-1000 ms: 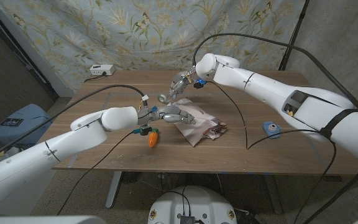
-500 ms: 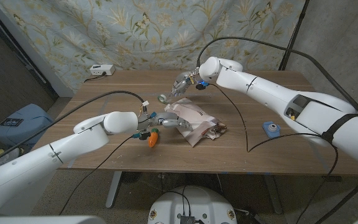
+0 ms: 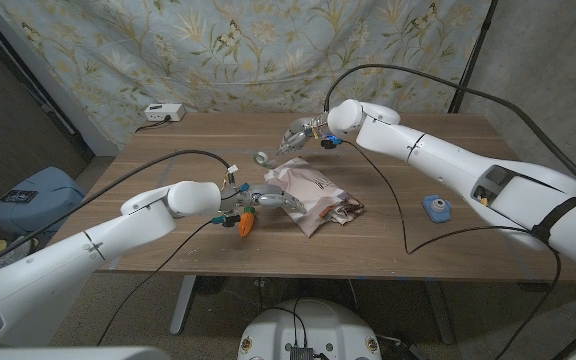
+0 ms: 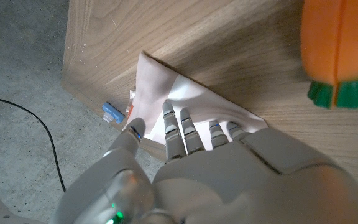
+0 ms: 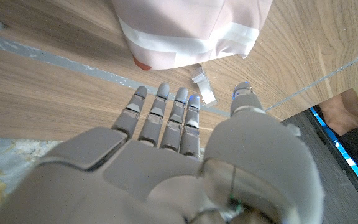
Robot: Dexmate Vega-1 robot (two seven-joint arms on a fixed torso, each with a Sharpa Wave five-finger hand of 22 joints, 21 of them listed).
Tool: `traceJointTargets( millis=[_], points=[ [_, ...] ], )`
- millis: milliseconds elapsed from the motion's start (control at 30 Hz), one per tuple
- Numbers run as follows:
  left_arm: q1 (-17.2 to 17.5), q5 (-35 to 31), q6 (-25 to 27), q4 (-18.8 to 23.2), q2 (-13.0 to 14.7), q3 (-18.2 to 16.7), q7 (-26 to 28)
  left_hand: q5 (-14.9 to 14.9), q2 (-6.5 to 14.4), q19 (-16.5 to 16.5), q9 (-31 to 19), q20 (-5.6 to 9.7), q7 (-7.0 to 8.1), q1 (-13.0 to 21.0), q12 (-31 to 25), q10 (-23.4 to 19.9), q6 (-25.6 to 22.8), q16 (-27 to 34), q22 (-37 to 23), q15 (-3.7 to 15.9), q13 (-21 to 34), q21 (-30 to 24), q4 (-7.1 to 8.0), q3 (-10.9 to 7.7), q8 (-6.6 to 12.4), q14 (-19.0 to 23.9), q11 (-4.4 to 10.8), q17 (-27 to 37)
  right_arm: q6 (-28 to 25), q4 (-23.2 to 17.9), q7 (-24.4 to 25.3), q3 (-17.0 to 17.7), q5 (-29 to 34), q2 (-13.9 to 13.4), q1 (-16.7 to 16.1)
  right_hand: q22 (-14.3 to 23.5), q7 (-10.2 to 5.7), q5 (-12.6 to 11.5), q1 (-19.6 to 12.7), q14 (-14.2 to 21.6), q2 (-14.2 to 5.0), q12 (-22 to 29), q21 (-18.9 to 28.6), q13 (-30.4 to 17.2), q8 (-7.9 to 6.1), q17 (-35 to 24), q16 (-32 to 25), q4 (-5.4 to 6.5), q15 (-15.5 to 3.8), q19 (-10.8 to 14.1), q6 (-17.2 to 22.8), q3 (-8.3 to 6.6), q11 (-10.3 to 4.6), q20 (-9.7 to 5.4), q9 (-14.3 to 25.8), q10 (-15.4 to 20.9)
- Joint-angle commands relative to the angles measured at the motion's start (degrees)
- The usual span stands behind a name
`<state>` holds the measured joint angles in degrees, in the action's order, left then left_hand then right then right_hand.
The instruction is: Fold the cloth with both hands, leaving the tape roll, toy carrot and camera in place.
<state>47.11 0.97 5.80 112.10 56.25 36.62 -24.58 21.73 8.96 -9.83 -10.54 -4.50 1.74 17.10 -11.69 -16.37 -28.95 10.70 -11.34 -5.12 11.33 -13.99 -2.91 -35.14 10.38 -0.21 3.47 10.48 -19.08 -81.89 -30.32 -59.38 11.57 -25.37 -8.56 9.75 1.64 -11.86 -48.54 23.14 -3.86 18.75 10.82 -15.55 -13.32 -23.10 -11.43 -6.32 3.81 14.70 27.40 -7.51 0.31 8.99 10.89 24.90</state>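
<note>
A pink-and-white cloth point(image 3: 314, 194) lies bunched at the table's middle. My left hand point(image 3: 266, 198) is at its left edge; in the left wrist view its fingers point(image 4: 179, 127) lie stretched out on the cloth point(image 4: 160, 87), thumb apart at the hem. My right hand point(image 3: 299, 136) hovers beyond the cloth's far side with its fingers point(image 5: 166, 118) spread, holding nothing, the cloth point(image 5: 191, 28) ahead of them. The toy carrot point(image 3: 247, 222) lies just in front of my left hand and also shows close up as an orange carrot point(image 4: 339, 50). The tape roll point(image 3: 261, 157) sits left of my right hand. The blue camera point(image 3: 435, 207) lies far right.
A white box point(image 3: 163, 113) stands at the table's far left corner. A black cable point(image 3: 400, 205) from my right arm hangs onto the table between cloth and camera. The table's front edge point(image 3: 298, 273) is near the carrot.
My left hand has come down at the cloth's left side, and the cloth has shifted and spread a little. My right hand has drawn slightly right, away from the tape roll.
</note>
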Motion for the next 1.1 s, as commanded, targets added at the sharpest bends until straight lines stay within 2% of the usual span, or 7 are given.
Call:
traceJointTargets(
  millis=[33,333,733,833,900,967,1100],
  points=[
    [-0.59,0.59,-1.04,-1.72,0.08,0.18,-0.68,-0.23,0.24,-1.88,-0.27,-0.31,0.00,-0.53,-0.22,-0.04,-0.13,0.30,-0.13,-0.49,0.14,-0.19,0.26,-0.21,0.11,0.14,-0.27,0.07,-4.46,-9.62,0.94,-0.45,4.67,-4.48,-2.54,0.10,-0.22,0.09,1.06,-0.55,-0.10,-0.75,0.16,0.41,0.34,0.24,0.07,0.15,0.14,-0.34,-0.65,0.29,-0.12,-0.30,-0.05,-0.84],
    [-0.61,0.70,-1.63,-2.16,0.38,-0.02,-0.75,-0.25,0.26,-1.90,-0.24,-0.37,0.05,-0.64,-0.26,-0.10,-0.10,0.23,-0.12,-0.49,0.13,-0.19,0.34,-0.35,0.15,0.13,-0.22,-0.05,-5.06,-14.78,3.34,-0.13,9.14,-7.20,-5.44,0.11,-0.57,0.32,3.54,-0.94,-0.91,-1.73,0.12,1.38,0.53,0.68,-0.07,1.55,-0.08,-0.52,-0.38,0.81,-0.35,-0.73,-0.07,-0.64],
    [-0.38,0.44,-1.61,-1.81,0.66,-0.43,-0.17,-0.27,0.24,-1.90,-0.22,-0.33,0.11,-0.72,-0.23,0.03,-0.10,0.15,-0.12,-0.57,0.12,-0.18,0.37,-0.51,0.20,0.13,-0.22,-0.18,-5.18,-17.63,2.70,-0.75,15.25,-8.40,-7.56,0.15,-0.65,0.90,11.88,-2.81,-3.48,-4.15,-0.16,3.36,1.10,1.82,0.00,6.33,0.21,-1.93,-0.04,2.53,-0.28,-1.61,0.00,-0.44],
    [-0.32,0.40,-1.60,-1.71,0.66,-0.45,-0.10,-0.27,0.24,-1.90,-0.22,-0.32,0.19,-0.73,-0.23,0.03,-0.12,0.14,-0.12,-0.55,0.12,-0.18,0.36,-0.55,0.21,0.13,-0.23,-0.21,-5.03,-17.50,2.34,-0.70,16.04,-8.30,-8.11,0.16,-0.66,0.91,14.61,-3.51,-4.20,-4.87,-0.18,3.75,1.29,2.11,0.01,7.95,0.26,-2.44,-0.06,3.10,-0.11,-1.75,0.00,-0.60],
    [-0.29,0.35,-1.53,-1.64,0.62,-0.45,-0.02,-0.28,0.24,-1.89,-0.21,-0.36,0.11,-0.73,-0.24,0.03,-0.07,0.12,-0.11,-0.53,0.11,-0.19,0.36,-0.58,0.20,0.12,-0.20,-0.23,-4.47,-17.02,1.99,-0.49,15.94,-8.19,-8.42,0.18,-1.15,0.79,17.25,-4.19,-4.24,-5.57,-0.18,4.03,1.69,2.41,0.03,9.38,0.45,-2.98,-0.71,3.92,-0.02,-1.86,-0.02,-0.93],
    [-0.05,0.52,-1.80,-1.70,0.51,-0.63,0.43,-0.30,0.21,-1.90,-0.20,-0.38,0.00,-0.78,-0.15,0.27,0.39,0.10,-0.11,-0.68,0.11,-0.18,0.37,-0.63,0.04,0.11,-0.18,-0.26,-4.10,-16.47,1.86,-0.36,16.00,-7.98,-8.74,0.17,-1.09,0.65,18.96,-5.08,-3.85,-6.03,-0.16,4.18,1.81,2.66,0.22,10.20,0.87,-3.21,-0.83,4.64,0.14,-1.70,-0.05,-1.21],
    [-0.44,-0.08,-1.95,-1.70,0.33,-0.44,0.34,-0.33,0.18,-1.96,-0.20,-0.38,0.05,-0.84,-0.14,0.34,0.44,0.06,-0.11,-0.72,0.11,-0.16,0.40,-0.66,0.06,0.05,-0.25,-0.28,-3.05,-15.42,1.75,-0.17,16.17,-7.70,-9.22,0.17,-0.93,0.41,20.81,-5.68,-3.42,-6.52,-0.24,4.30,1.89,2.90,0.25,11.09,1.22,-3.77,-0.90,5.46,0.19,-1.52,-0.07,-1.67]
  ],
)
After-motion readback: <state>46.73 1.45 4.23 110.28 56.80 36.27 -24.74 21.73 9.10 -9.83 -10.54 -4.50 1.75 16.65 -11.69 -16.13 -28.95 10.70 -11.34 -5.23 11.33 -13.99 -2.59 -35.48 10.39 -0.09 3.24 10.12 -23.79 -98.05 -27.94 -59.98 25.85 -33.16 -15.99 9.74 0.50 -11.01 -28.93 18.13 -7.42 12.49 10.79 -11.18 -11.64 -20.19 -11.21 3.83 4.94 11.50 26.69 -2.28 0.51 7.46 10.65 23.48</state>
